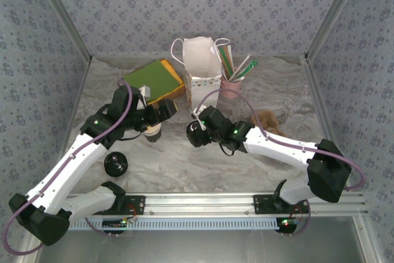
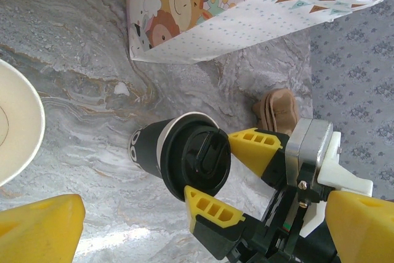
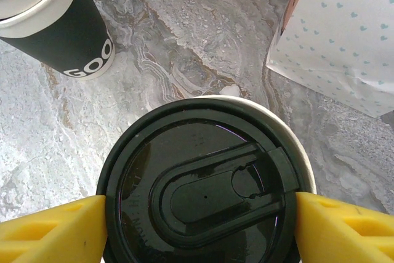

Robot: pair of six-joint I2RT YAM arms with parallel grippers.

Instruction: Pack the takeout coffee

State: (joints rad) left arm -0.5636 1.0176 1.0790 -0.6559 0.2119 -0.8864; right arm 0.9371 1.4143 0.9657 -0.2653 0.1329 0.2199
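Lift it level and slowly
Right gripper (image 3: 200, 217) clamps the coffee cup (image 3: 203, 177); bag (image 1: 202, 69) at twelve o'clock; left gripper (image 1: 161, 112) gapes.

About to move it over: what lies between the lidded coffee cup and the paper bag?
Bare marble table, clearest in the right wrist view, is all that separates the takeout coffee from the paper bag.

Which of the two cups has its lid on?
The takeout coffee in the right gripper, capped in black; the other cup stands open, cream inside showing.
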